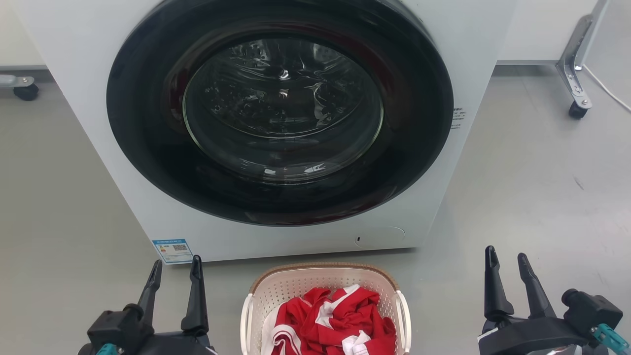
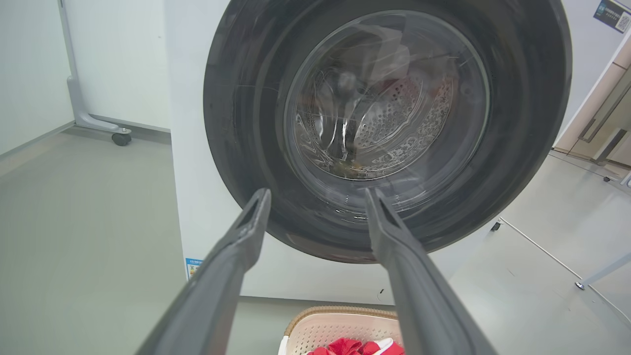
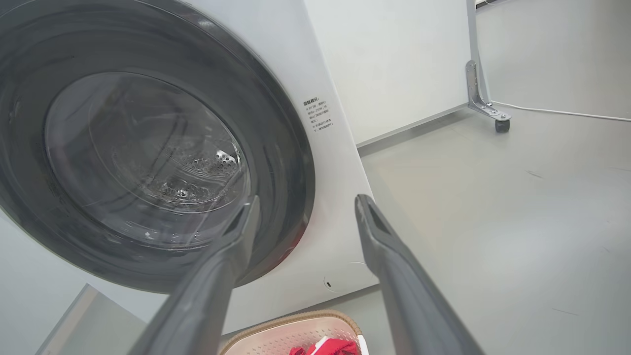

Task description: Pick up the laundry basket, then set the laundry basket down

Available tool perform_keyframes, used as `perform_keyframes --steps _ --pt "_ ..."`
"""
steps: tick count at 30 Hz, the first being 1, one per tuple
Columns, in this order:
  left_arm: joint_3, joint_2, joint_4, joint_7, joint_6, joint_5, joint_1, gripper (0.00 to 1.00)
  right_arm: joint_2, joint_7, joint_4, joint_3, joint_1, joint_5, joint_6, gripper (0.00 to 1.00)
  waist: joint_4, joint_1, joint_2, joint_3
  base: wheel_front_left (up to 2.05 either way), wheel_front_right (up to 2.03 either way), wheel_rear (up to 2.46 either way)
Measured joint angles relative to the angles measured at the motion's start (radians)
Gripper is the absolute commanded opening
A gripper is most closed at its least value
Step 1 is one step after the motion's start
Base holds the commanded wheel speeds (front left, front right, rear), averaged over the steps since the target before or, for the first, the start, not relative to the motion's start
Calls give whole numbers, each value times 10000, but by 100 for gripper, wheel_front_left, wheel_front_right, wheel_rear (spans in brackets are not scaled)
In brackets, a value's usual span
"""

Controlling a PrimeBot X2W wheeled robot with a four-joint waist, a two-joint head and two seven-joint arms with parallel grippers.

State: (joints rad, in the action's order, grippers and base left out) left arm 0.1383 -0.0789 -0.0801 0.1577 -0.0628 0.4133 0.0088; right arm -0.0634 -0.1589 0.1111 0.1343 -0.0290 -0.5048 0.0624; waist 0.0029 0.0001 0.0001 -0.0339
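Observation:
The laundry basket (image 1: 296,288) stands on the floor just in front of the washer, cream-white and perforated with a brown rim and white side handles, holding red and white cloth (image 1: 330,320). My left gripper (image 1: 176,268) hovers open to the basket's left, apart from it. Open too, my right gripper (image 1: 507,259) is off to the basket's right, with nothing between its fingers. The basket's far rim also shows low in the left wrist view (image 2: 340,311) and the right wrist view (image 3: 296,319). Its near part is cut off by the head view's bottom edge.
A white front-loading washer (image 1: 74,88) with a shut dark round door (image 1: 281,108) rises right behind the basket. Wheeled metal stand legs sit at the back right (image 1: 574,79) and back left (image 1: 22,86). A white cable (image 1: 609,91) trails on the grey floor.

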Motion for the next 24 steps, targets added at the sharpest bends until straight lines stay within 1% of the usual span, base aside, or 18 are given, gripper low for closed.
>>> perform_keyframes --steps 9,21,24 --pt "198 0 259 337 -213 -1417 16 100 -23 -309 -253 209 35 1358 184 100 -14 0 0 -14 0 0 0" --pt "468 0 422 800 -516 -3254 218 100 -36 -752 -625 516 209 3135 520 100 -20 0 0 -31 0 0 0" --pt "591 0 500 918 -562 -3743 220 100 -42 -894 -731 621 211 3530 535 100 -25 0 0 -19 0 0 0"
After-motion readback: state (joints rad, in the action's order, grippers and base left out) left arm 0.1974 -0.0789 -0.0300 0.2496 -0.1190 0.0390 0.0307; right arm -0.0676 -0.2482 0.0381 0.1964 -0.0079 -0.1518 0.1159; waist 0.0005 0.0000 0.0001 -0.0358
